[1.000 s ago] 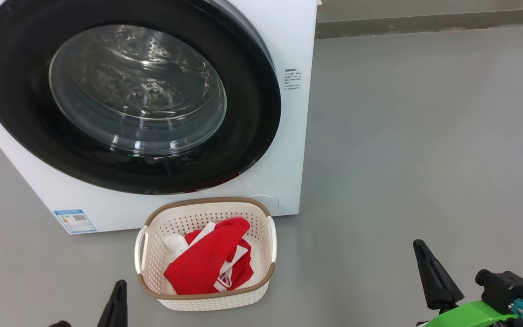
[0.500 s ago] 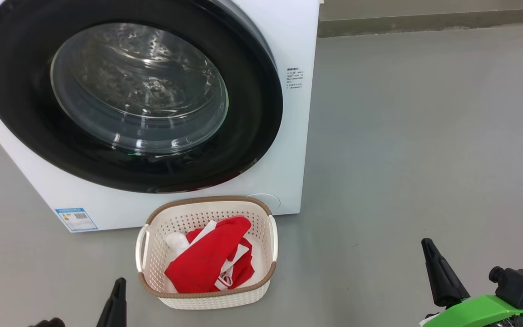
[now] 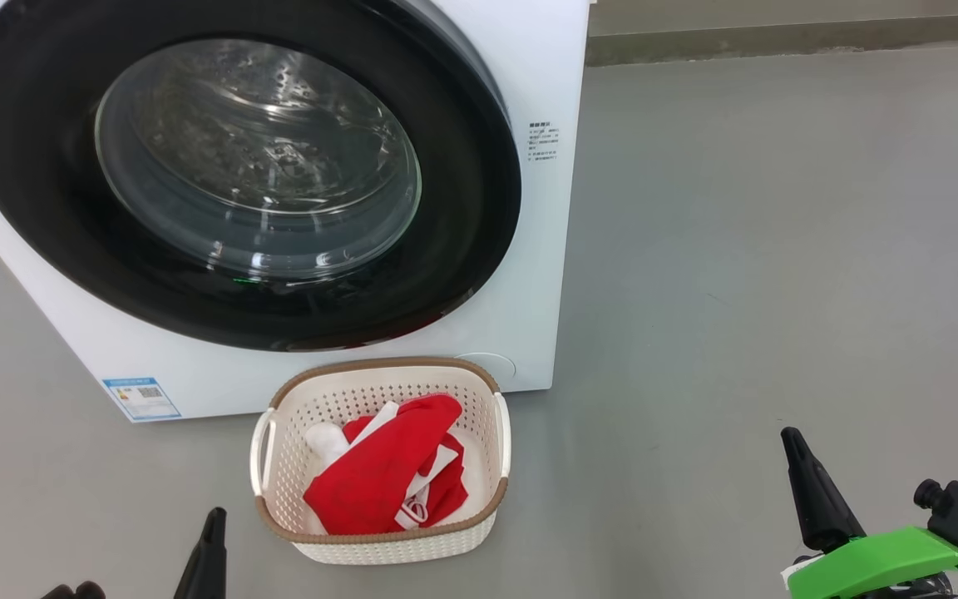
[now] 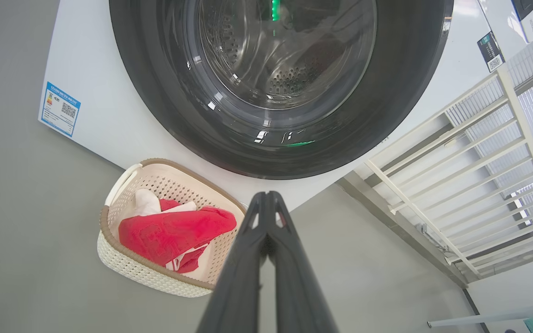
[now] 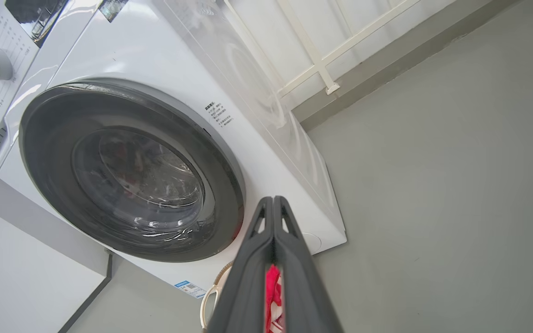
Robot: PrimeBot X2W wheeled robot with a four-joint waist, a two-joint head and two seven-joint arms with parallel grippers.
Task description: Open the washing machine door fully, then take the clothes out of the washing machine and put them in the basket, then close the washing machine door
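Step in hand: the last one looks done. The washing machine door [image 3: 238, 175] sits flush in the front of the washing machine [image 3: 529, 274], upper left of the head view.
Drum: glare on the glass, so I cannot tell whether anything is left inside.
Clothes: a red heap, the clothes [image 3: 379, 487], lies inside the basket [image 3: 383, 364] at lower centre.
Basket: on the floor [image 3: 737, 249], just beside the machine's bottom front edge.
Left claw: the left claw [image 3: 211, 520] is at the lower left edge, fingers pressed together with nothing between them.
Right claw: the right claw [image 3: 793, 439] is at lower right, closed tip to tip and empty (the red seen through its slot in the right wrist view looks like the basket's load behind it).
Next move: probably only drawing both arms clear, or a light press on the black rim if the latch is in doubt.
Edges: the basket's brown rim is near the left claw, and the machine's right corner is at upper centre.
Open room: broad bare floor across the right half.
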